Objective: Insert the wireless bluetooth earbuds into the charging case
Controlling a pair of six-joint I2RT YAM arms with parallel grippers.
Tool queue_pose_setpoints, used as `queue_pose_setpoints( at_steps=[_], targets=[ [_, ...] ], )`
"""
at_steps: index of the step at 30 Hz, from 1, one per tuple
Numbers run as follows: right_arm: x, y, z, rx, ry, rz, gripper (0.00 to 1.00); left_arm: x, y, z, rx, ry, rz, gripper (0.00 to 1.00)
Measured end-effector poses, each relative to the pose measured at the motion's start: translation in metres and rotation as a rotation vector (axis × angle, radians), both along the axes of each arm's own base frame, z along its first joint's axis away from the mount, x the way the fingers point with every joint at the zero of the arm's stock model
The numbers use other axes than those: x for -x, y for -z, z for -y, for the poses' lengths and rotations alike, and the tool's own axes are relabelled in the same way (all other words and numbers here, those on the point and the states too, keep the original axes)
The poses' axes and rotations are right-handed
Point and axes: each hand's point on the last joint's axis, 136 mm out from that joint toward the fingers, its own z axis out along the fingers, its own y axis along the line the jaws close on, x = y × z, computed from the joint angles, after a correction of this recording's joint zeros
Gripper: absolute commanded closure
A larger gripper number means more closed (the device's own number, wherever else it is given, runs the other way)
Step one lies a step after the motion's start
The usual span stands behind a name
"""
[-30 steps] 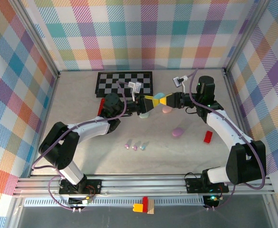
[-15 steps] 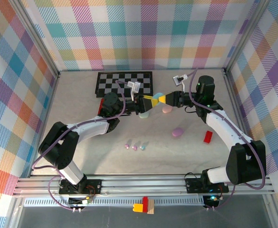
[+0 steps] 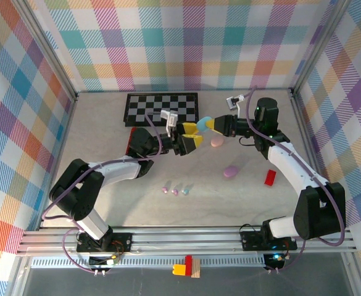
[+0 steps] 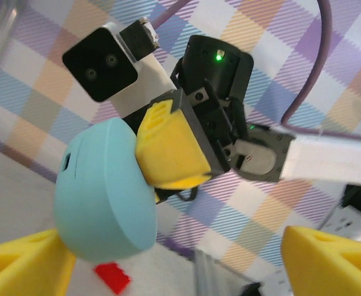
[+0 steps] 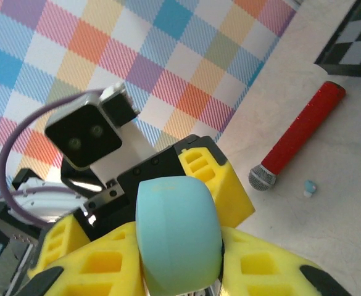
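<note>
The teal pebble-shaped charging case (image 3: 204,122) hangs above the table with my right gripper (image 3: 210,125) shut on it. In the right wrist view the case (image 5: 177,234) sits squeezed between that gripper's (image 5: 180,262) yellow pads. My left gripper (image 3: 190,135) stands open just left of the case, facing it. From the left wrist the case (image 4: 103,191) is up and to the left of the wide gap of the left gripper (image 4: 174,265). Three tiny pastel earbuds (image 3: 175,191) lie in a row on the table in front. A tiny blue piece (image 5: 308,188) lies by a microphone's head.
A pink case (image 3: 217,142) and a lilac case (image 3: 231,171) lie right of centre. A red block (image 3: 270,177) sits near the right arm. A checkerboard mat (image 3: 161,108) lies at the back. A red microphone (image 5: 297,132) lies under the left arm.
My left gripper has opened, let go of the teal case and drawn back a little to the left. The right gripper keeps its hold on the case.
</note>
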Motion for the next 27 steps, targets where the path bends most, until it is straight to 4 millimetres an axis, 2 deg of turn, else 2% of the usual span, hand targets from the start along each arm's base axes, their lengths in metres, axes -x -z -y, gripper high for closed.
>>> queue_pose_setpoints(
  at_steps=[2, 6, 11, 15, 19, 27],
  targets=[
    [-0.003, 0.001, 0.001, 0.000, 0.024, -0.050, 0.86, 0.000, 0.004, -0.005, -0.010, -0.050, 0.060, 0.01],
    [-0.008, 0.005, 0.002, -0.013, 0.063, -0.171, 0.87, -0.002, 0.003, -0.015, -0.027, -0.166, 0.222, 0.00],
    [-0.011, 0.005, 0.002, -0.045, 0.090, -0.304, 0.87, -0.017, 0.008, -0.020, -0.077, -0.301, 0.388, 0.00],
    [-0.012, 0.002, 0.002, -0.073, 0.101, -0.380, 0.88, -0.031, 0.023, -0.017, -0.127, -0.357, 0.455, 0.00],
    [-0.014, 0.000, 0.002, -0.113, 0.105, -0.431, 0.89, -0.043, 0.030, -0.011, -0.152, -0.382, 0.481, 0.06],
    [-0.021, 0.017, 0.000, -0.152, 0.117, -0.547, 0.89, -0.051, 0.018, -0.001, -0.125, -0.400, 0.502, 0.20]
  ],
)
